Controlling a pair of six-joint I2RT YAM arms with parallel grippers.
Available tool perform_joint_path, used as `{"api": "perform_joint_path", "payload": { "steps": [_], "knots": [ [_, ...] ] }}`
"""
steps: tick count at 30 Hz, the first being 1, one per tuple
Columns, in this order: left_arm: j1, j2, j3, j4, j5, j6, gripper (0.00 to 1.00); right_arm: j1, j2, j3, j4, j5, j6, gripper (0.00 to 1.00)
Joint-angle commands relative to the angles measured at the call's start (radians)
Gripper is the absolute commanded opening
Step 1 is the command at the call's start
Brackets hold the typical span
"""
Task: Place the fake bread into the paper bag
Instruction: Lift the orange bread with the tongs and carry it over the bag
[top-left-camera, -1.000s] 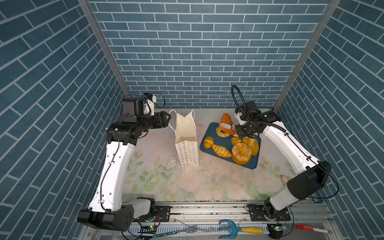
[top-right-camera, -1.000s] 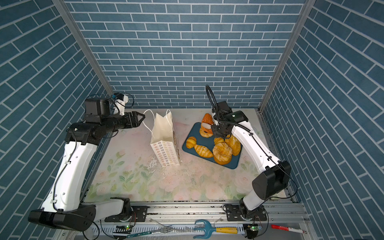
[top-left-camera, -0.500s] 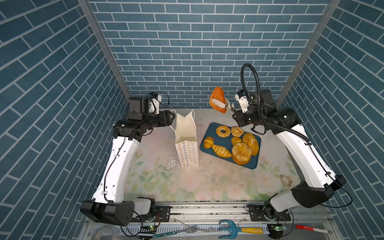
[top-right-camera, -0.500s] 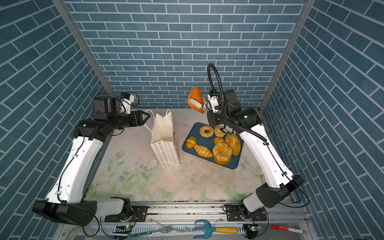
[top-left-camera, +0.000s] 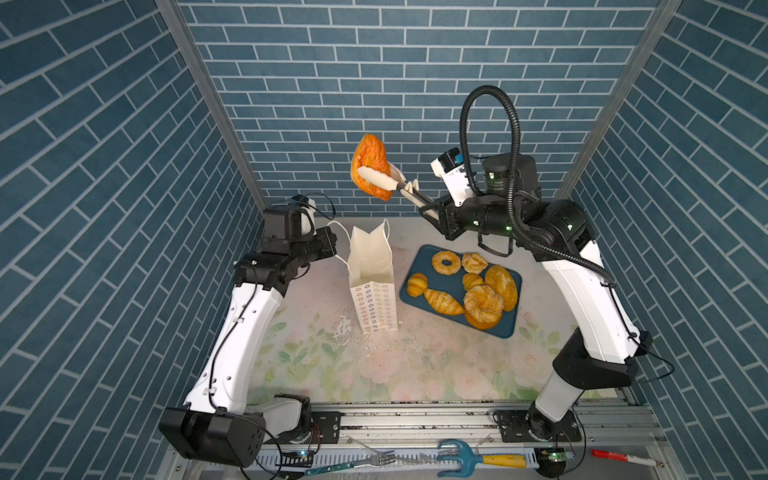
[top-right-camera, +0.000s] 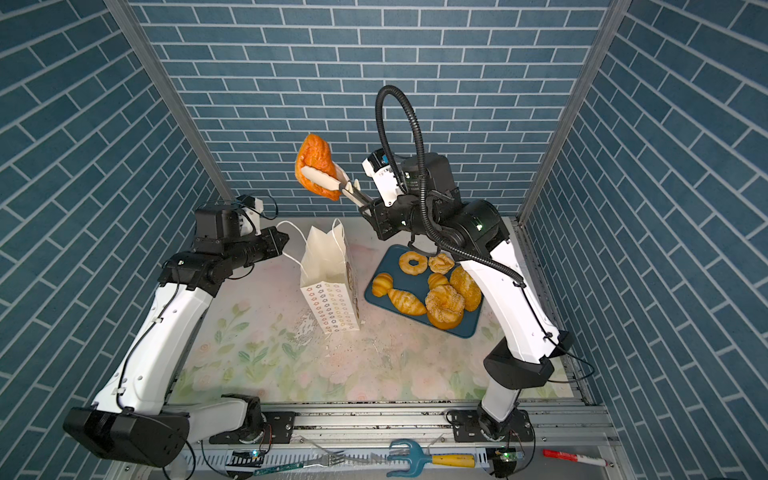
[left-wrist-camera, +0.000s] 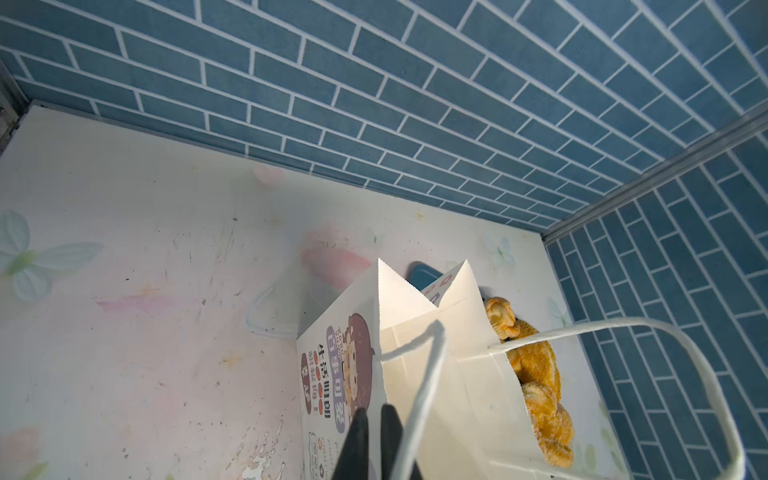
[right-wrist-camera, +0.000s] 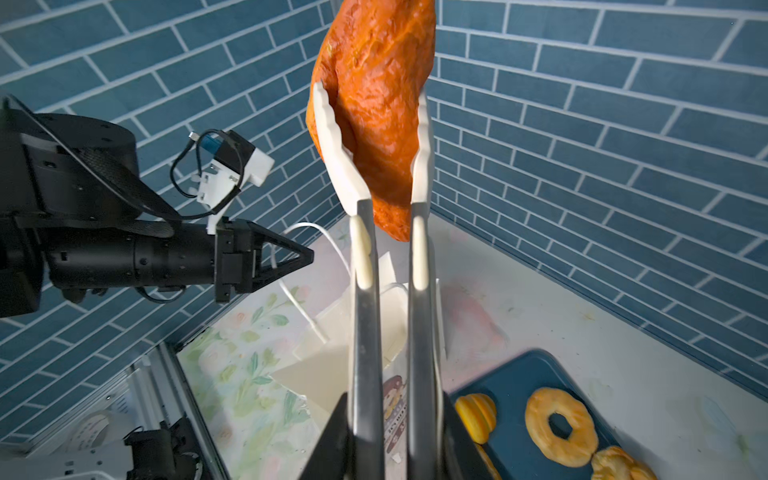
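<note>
Right hand (top-left-camera: 430, 208): closed on the handles of a pair of tongs (top-left-camera: 384, 181). The white tong tips clamp the reddish-orange pastry (top-left-camera: 372, 153) from both sides, clear in the right wrist view (right-wrist-camera: 378, 83).
- Pastry is up in the air, well above the table (top-left-camera: 324, 374), off the tray (top-left-camera: 420, 259) and not in the bag.

Paper bag (top-left-camera: 372, 286): upright on the table just left of the tray, mouth open, flower-print face toward the camera in both top views.

Left hand (top-left-camera: 333, 248): fingers closed together beside the bag's top edge.
- A cord handle (left-wrist-camera: 424, 374) runs right at the fingers. Cannot tell whether it is pinched.

Rest of the fake bread (top-left-camera: 482, 305) lies on the tray, a ring doughnut (top-left-camera: 436, 262) and a croissant (top-left-camera: 442, 301) among it.
</note>
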Motion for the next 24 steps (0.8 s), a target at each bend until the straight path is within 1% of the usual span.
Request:
{"api": "perform_joint_path", "payload": {
  "steps": [1, 8, 12, 19, 21, 24],
  "knots": [
    [-0.005, -0.049, -0.037, 0.073, -0.049, -0.053, 0.06, 0.042, 0.000, 0.028, 0.007, -0.058, 0.059, 0.24],
    [-0.005, -0.096, -0.102, 0.102, -0.062, -0.100, 0.03, 0.108, 0.020, 0.006, -0.041, -0.069, 0.092, 0.24],
    [-0.006, -0.119, -0.130, 0.117, -0.074, -0.118, 0.01, 0.128, -0.003, -0.073, -0.036, -0.060, 0.125, 0.24],
    [-0.004, -0.141, -0.141, 0.111, -0.076, -0.108, 0.00, 0.135, -0.080, -0.252, 0.044, -0.080, 0.183, 0.24],
    [-0.004, -0.142, -0.134, 0.101, -0.077, -0.101, 0.00, 0.135, -0.093, -0.285, 0.039, -0.058, 0.190, 0.24],
    [-0.004, -0.141, -0.125, 0.088, -0.077, -0.090, 0.00, 0.136, -0.093, -0.284, -0.008, -0.004, 0.181, 0.24]
  ]
}}
